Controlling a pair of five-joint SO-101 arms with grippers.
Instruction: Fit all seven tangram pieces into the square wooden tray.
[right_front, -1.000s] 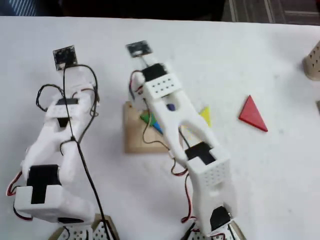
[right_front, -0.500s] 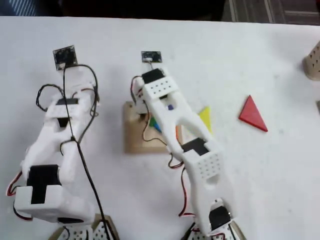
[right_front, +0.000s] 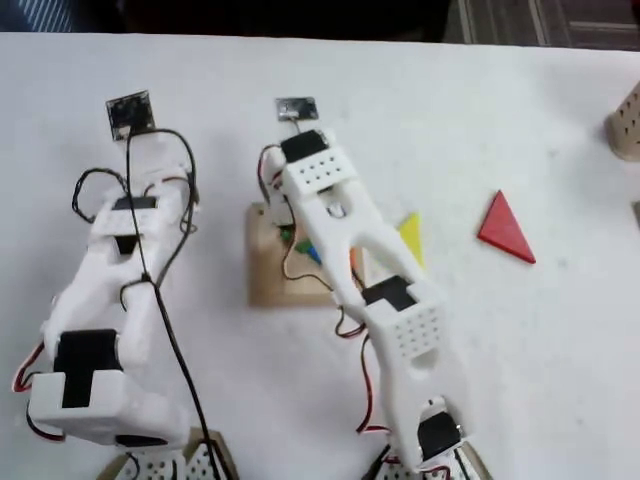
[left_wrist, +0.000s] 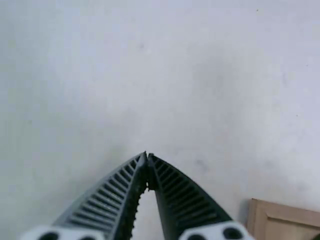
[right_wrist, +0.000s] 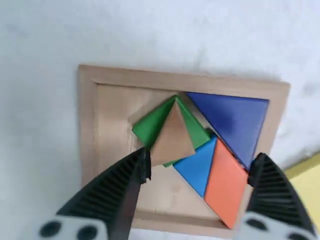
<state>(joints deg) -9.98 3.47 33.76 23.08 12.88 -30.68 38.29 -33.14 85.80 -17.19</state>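
The square wooden tray (right_wrist: 90, 105) (right_front: 266, 270) lies under my right arm. Inside it sit a dark blue triangle (right_wrist: 231, 120), a light blue piece (right_wrist: 198, 164), an orange piece (right_wrist: 226, 184) and a green piece (right_wrist: 154, 124) with a tan triangle (right_wrist: 172, 136) lying on top of it. My right gripper (right_wrist: 200, 170) hangs open above the tray with nothing between its fingers. A yellow piece (right_front: 412, 236) lies just right of the tray, and a red triangle (right_front: 503, 229) farther right. My left gripper (left_wrist: 147, 170) is shut over bare table, with a tray corner (left_wrist: 280, 220) beside it.
A tan pegged block (right_front: 625, 125) stands at the table's right edge. Two small dark square wrist cameras sit at the tips of the arms. Cables run along the left arm (right_front: 110, 290).
My right arm has swung slightly to the right and drawn back toward its base over the tray. The left arm has kept still.
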